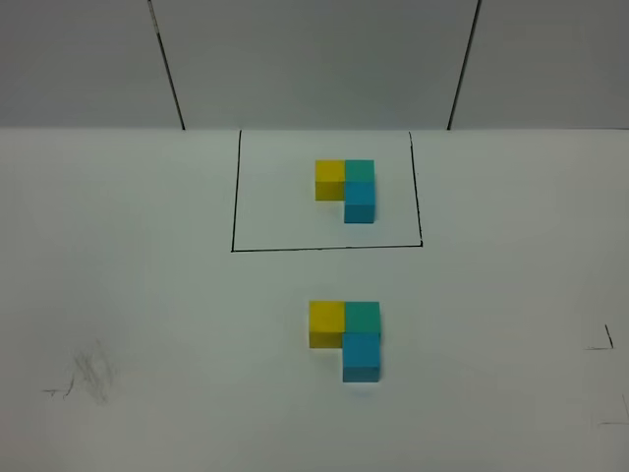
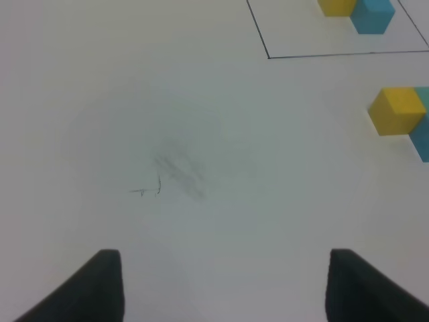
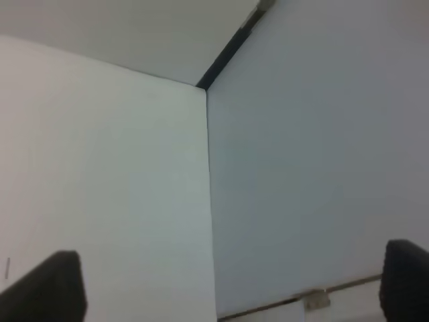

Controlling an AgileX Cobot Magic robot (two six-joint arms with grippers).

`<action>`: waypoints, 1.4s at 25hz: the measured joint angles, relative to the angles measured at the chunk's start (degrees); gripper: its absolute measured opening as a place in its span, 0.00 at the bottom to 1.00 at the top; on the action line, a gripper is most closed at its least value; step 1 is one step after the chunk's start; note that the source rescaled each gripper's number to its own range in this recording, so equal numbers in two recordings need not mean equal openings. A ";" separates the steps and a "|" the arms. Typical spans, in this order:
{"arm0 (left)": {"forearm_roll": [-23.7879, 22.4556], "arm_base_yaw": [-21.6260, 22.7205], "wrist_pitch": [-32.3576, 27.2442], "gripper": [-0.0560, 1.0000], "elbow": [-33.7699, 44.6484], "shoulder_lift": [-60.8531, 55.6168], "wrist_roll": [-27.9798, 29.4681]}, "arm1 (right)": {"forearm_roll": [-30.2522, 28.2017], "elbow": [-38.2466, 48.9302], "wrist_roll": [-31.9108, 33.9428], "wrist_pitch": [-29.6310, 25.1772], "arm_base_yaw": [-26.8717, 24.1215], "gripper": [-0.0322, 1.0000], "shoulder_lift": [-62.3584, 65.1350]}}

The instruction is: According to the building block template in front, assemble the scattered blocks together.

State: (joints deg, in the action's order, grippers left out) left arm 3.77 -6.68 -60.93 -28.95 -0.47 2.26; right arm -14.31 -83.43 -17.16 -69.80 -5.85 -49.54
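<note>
The building block template is a black-outlined rectangle at the back of the table, framing a small L of yellow, teal-green and blue cubes. In front of it the scattered blocks stand joined in the same L: yellow cube, teal-green cube, sky-blue cube. The yellow cube also shows in the left wrist view. My left gripper is open and empty, over bare table to the left of the blocks. My right gripper is open and empty, facing the table's edge and wall.
Faint pencil scuffs mark the white table at the front left, also in the left wrist view. Small black marks lie at the right edge. Grey wall panels with dark seams stand behind the table.
</note>
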 joint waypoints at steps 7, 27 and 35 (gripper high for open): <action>0.00 0.00 0.00 0.43 0.00 0.00 0.00 | 1.85 21.29 8.65 -0.11 1.90 0.84 25.47; 0.00 0.00 0.00 0.43 0.00 0.00 0.00 | 14.69 54.96 13.53 8.84 3.23 0.80 49.88; 0.00 0.00 0.00 0.43 0.00 0.00 0.00 | 14.85 55.01 13.60 8.84 3.23 0.79 49.95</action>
State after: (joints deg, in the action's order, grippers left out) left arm 3.77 -6.68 -60.93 -28.95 -0.47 2.26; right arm 0.54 -28.42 -3.56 -60.96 -2.63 0.41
